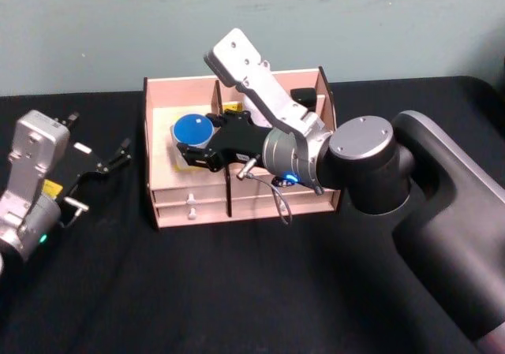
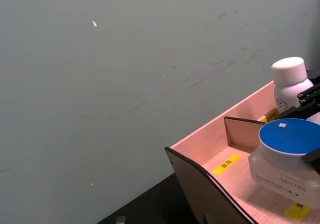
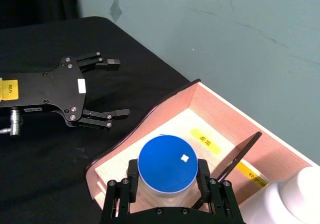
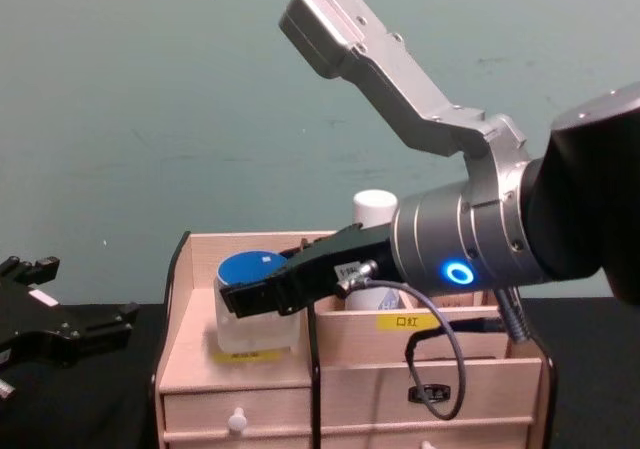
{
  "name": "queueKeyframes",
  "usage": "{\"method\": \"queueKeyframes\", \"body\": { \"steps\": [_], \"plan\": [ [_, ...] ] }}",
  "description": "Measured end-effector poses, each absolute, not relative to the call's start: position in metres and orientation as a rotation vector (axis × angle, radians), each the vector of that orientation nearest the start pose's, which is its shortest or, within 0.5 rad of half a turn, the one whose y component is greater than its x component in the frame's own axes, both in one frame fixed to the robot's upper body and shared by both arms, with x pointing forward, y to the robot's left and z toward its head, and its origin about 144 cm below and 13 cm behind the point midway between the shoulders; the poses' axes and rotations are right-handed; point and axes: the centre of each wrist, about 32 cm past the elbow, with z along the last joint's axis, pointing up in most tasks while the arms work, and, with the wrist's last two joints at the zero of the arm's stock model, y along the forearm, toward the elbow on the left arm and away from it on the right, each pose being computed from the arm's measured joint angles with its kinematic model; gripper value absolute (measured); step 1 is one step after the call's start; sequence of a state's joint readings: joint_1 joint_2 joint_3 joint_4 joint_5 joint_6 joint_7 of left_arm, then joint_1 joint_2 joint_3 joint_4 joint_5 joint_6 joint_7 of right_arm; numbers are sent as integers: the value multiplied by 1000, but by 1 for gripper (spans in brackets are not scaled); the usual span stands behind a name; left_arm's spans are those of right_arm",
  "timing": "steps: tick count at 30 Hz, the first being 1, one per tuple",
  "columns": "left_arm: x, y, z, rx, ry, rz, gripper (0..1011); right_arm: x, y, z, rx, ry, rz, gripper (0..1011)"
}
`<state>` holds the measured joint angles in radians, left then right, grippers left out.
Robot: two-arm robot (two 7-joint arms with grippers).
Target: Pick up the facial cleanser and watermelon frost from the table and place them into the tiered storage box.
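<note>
Facial cleanser [image 2: 290,84] already in tiered storage box [image 1: 189,204]; right pincer [image 3: 167,184] grips watermelon frost [image 3: 167,165] in box's left compartment, release left; left pincer [image 3: 107,89] open, idle over bench's left.

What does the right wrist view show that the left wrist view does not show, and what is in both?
The right wrist view alone shows the left gripper, open above the black table beside the box, and the right gripper with a finger on each side of the watermelon frost. The left wrist view alone shows the blue lettering on the facial cleanser, upright behind the divider. Both show the blue-lidded jar in the left compartment of the tiered storage box, the yellow labels and the green wall.
</note>
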<state>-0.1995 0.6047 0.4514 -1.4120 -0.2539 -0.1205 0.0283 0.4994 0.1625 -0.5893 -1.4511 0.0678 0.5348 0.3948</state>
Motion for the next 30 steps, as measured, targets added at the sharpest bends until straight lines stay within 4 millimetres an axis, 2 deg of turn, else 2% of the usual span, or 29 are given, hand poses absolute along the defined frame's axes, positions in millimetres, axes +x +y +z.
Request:
{"method": "queueKeyframes", "body": {
  "steps": [23,27,30],
  "plan": [
    [489,310,1140,304,-285,1248,1010,546,-105,1242,-467,-22,-725,704],
    [489,310,1140,304,-285,1248,1010,546,-105,1242,-467,-21,-726,767],
    [489,310,1140,305,-285,1248,1010,546,-105,1242,-468,-21,-726,873]
  ]
}}
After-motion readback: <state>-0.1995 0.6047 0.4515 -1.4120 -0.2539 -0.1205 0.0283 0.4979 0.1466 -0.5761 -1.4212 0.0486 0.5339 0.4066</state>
